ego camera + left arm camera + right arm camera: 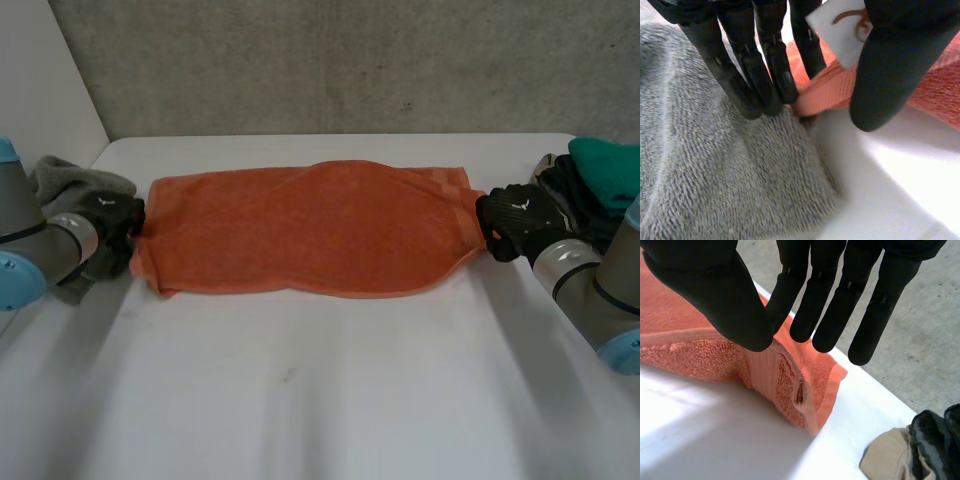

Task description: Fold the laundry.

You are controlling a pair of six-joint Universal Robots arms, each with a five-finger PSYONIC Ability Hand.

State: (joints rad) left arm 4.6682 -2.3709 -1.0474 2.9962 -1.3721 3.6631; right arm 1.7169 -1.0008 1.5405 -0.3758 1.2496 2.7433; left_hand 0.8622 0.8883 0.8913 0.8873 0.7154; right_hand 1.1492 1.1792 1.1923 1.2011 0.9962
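Note:
An orange towel (310,230) lies folded lengthwise across the white table (320,400). My left hand (112,222) is at its left end. In the left wrist view the straight fingers (740,75) stand at the towel's hem (830,90), with the thumb (890,65) held apart on the other side, so the hem lies loose between them. My right hand (515,222) is at the towel's right end. There the thumb (715,295) and the nearest finger pinch the towel's edge (780,375), which is lifted a little off the table; the other fingers are straight.
A grey towel (70,185) lies under and beside my left hand (715,175). A white tag (837,30) sticks up from the orange hem. At the right edge is a pile of clothes: teal (610,170), dark (935,440) and beige (887,460).

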